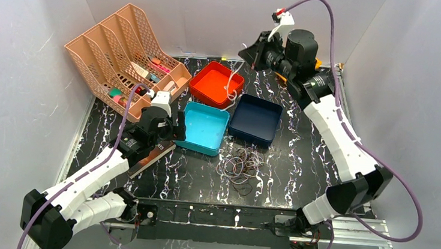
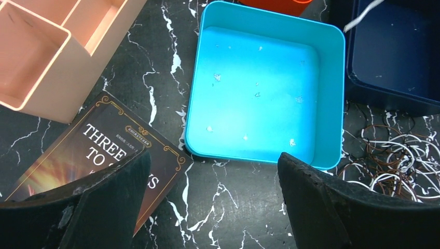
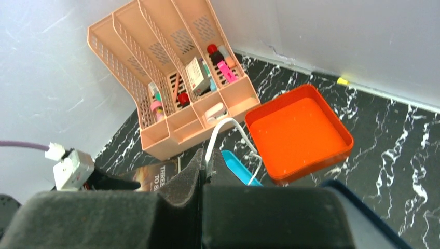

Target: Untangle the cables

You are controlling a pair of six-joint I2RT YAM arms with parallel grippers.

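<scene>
Near the middle of the dark marbled surface (image 1: pixel 298 167), seen from above: a loose heap of cables (image 1: pixel 240 165), brown, black and white loops lying flat just in front of the teal tray (image 1: pixel 205 129) and navy tray (image 1: pixel 256 118), sprawling every way with no single long axis. Right gripper (image 1: pixel 247 51) raised at the far side, white cable (image 1: pixel 231 89) dangling from it, long axis roughly upright, lower part at the red tray (image 1: pixel 213 81). Left gripper (image 1: pixel 175 134) just beside the teal tray's left wall, close to a book (image 1: pixel 154 158).

From the left wrist: left gripper (image 2: pixel 212 158) spread wide, nothing between the fingers (image 2: pixel 111 202), hovering over bare surface between book and teal tray. Heap of cables at far right, apart from it.

From the right wrist: right gripper (image 3: pixel 204 166) pressed together, pinching the white cable (image 3: pixel 228 120), strand arching up and away, then curving back down by the teal tray's corner. Red tray and peach organizer (image 3: pixel 176 78) beyond.
</scene>
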